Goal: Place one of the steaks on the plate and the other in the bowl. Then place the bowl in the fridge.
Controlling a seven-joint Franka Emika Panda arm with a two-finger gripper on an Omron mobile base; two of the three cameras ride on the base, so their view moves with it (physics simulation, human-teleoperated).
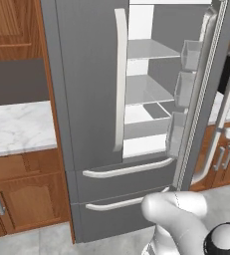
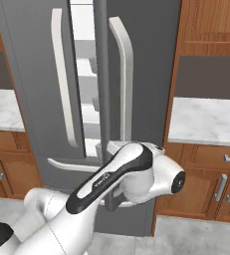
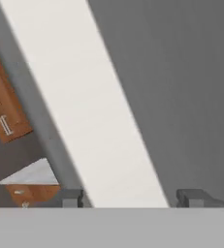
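The grey fridge (image 1: 86, 99) stands in front of me with its right door (image 1: 208, 99) swung partly open and its left door shut. In the hand view my gripper (image 3: 133, 197) is open. Its fingertips (image 3: 70, 197) straddle a long pale door handle (image 3: 84, 97) that runs close between them against the grey door face. From the right base view my arm (image 2: 111, 179) reaches to the lower part of the fridge (image 2: 146, 74), at the lower end of the right door's handle (image 2: 124, 74). The steaks, the plate and the bowl are out of view.
White shelves (image 1: 146, 89) and door bins (image 1: 186, 84) show inside the fridge. Two drawers with horizontal handles (image 1: 126, 169) sit below the doors. Marble counters (image 1: 17, 127) (image 2: 206, 119) over wooden cabinets flank the fridge on both sides.
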